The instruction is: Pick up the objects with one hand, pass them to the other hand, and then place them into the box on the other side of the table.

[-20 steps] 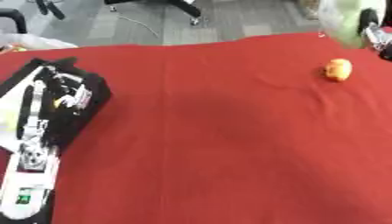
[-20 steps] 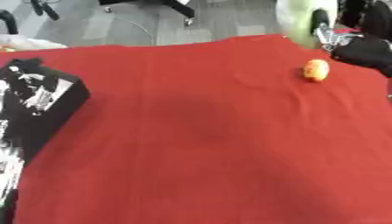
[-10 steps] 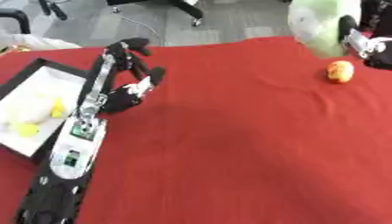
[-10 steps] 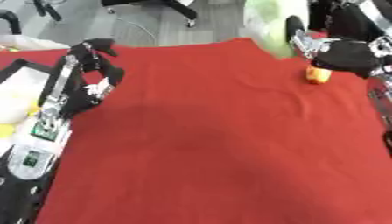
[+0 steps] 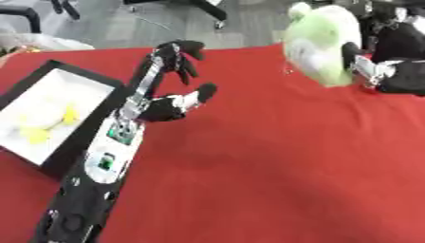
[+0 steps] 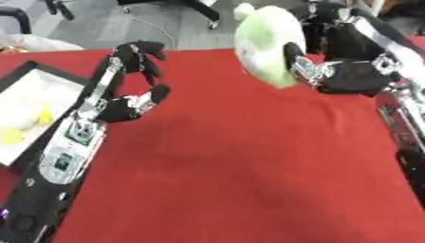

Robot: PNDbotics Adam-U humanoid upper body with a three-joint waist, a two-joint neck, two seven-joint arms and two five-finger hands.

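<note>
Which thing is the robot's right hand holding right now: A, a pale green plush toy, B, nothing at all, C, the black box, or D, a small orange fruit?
A: the right hand has its fingers curled round the pale green plush toy, held up above the red tablecloth, while the left hand reaches toward it, open and holding nothing.

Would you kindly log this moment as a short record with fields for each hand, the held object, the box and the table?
right hand: right hand raised over the table's far right, fingers curled round the green plush toy
left hand: left hand open, raised mid-left, palm toward the toy, holding nothing
held object: pale green plush toy, off the table, apart from the left hand
box: black box with white inside at the left edge, yellow items in it
table: red cloth
</note>
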